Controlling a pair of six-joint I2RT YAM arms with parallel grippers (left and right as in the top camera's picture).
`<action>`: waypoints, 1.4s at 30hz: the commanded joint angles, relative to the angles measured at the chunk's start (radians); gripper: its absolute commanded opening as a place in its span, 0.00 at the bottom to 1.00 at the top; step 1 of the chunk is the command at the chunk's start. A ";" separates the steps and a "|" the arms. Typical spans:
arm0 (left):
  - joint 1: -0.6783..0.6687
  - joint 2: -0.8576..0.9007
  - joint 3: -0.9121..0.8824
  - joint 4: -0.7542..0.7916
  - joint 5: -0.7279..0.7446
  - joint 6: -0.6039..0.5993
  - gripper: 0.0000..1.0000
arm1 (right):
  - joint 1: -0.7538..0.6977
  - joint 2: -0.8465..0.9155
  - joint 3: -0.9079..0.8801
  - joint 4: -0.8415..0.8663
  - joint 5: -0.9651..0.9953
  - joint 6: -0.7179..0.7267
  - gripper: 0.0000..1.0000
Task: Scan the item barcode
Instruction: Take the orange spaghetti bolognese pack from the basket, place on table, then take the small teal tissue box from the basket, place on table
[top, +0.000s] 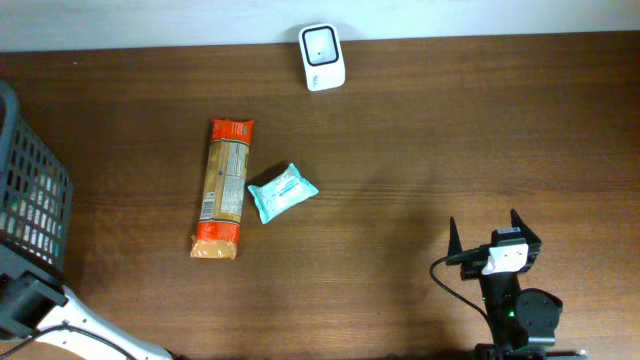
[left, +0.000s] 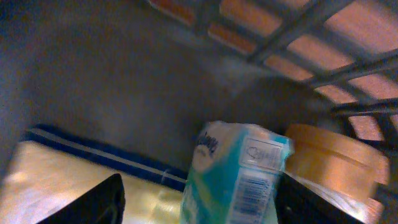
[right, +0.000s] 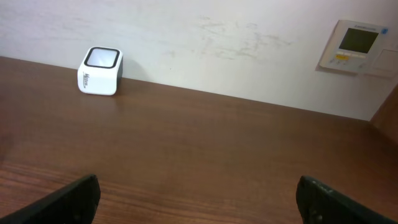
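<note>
With my left end effector (left: 198, 190) spread around the tissue pack (left: 239, 168) in the basket (left: 292, 35), I'd centre it before pinching.

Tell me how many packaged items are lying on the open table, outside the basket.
2. A long orange-ended packet lies left of centre; a small teal pack sits just right of it. More may be hidden in the basket.
</note>
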 joint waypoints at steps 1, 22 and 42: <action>0.002 0.047 -0.002 0.002 0.051 0.029 0.64 | -0.006 -0.006 -0.008 0.000 -0.005 0.000 0.99; -0.273 -0.576 0.069 -0.372 0.196 -0.237 0.00 | -0.006 -0.006 -0.008 0.000 -0.005 0.000 0.99; -1.236 -0.330 -0.385 -0.091 0.100 -0.219 0.78 | -0.006 -0.006 -0.008 0.000 -0.005 0.000 0.99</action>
